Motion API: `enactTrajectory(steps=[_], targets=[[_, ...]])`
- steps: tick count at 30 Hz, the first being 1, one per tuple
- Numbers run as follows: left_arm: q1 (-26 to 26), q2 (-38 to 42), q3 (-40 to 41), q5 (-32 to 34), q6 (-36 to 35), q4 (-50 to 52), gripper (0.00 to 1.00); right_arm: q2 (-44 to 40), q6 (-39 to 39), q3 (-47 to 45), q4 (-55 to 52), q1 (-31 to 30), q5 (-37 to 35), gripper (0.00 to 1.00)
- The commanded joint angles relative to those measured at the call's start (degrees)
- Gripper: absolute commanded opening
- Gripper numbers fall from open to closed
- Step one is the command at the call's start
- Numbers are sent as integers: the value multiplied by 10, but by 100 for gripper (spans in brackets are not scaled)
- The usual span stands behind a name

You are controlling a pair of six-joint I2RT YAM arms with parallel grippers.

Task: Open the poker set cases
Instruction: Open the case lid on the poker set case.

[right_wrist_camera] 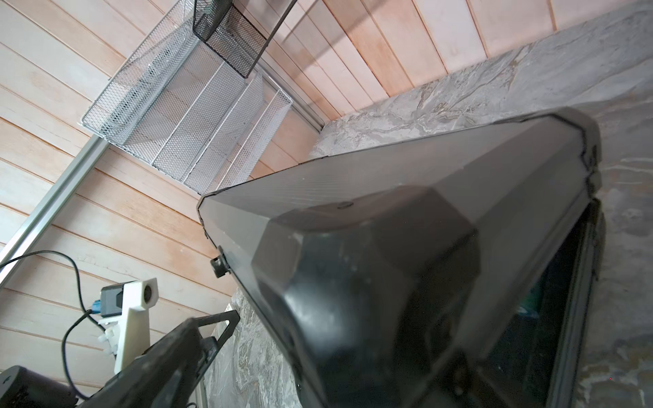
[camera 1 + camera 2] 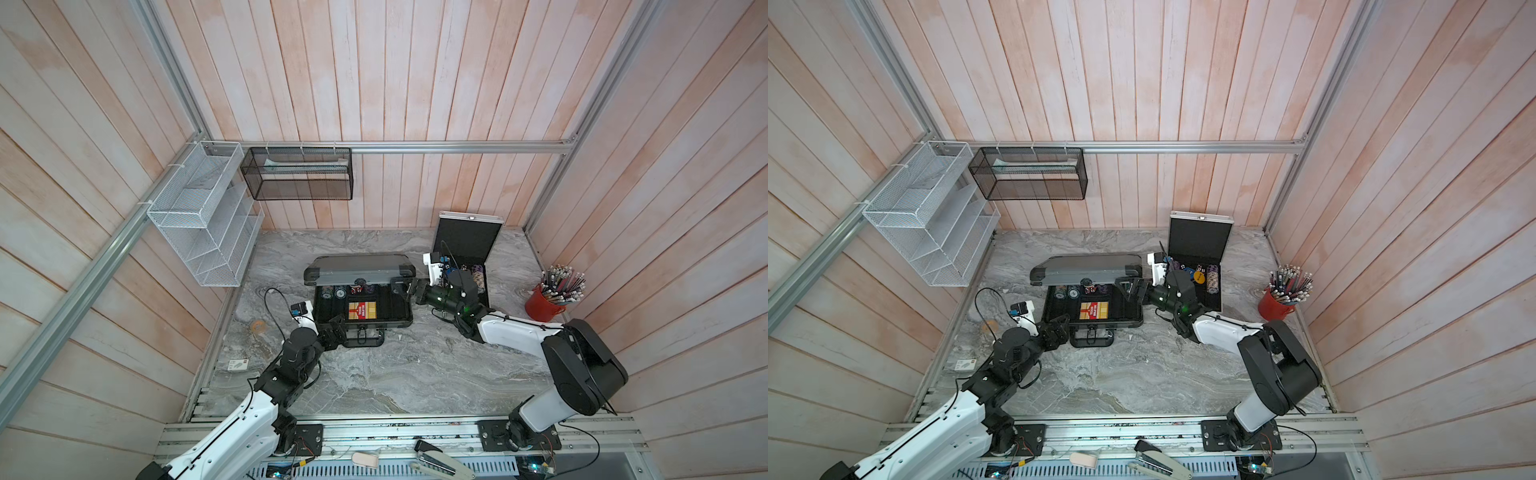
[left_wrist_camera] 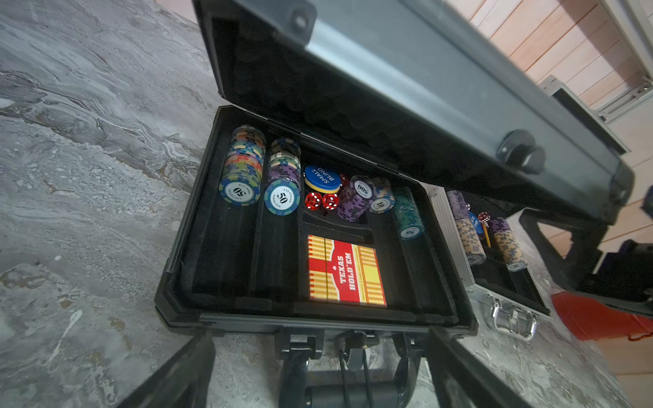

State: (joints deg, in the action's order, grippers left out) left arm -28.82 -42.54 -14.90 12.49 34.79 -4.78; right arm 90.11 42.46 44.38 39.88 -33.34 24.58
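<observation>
The widest free room is the bare front half of the marble table (image 2: 395, 374). Left of the dark grey case (image 2: 390, 307) the table is also mostly bare up to its edge, though the white mesh rack (image 2: 199, 216) hangs above the rear part there. The half-raised lid (image 2: 359, 270) overhangs the rear half of that case, so entry there is only low, from the front. The right gripper (image 2: 404, 287) fills the gap toward the silver case (image 2: 465, 245); the left gripper (image 2: 337, 328) stands at the front left corner. The red pencil cup (image 2: 540, 305) blocks the right edge.
</observation>
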Motion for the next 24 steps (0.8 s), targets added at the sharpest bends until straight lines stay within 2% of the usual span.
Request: enactTrajectory(steps=[1,8,24], targets=[[11,-15,-3,7,8,-19,96,-14,-34,30,-4,8,9,99],[87,-63,-9,-60,21,-28,96,-3,-54,55,-16,24,10,99],[173,-206,-49,-144,30,-57,96,72,-64,162,-24,54,30,99]])
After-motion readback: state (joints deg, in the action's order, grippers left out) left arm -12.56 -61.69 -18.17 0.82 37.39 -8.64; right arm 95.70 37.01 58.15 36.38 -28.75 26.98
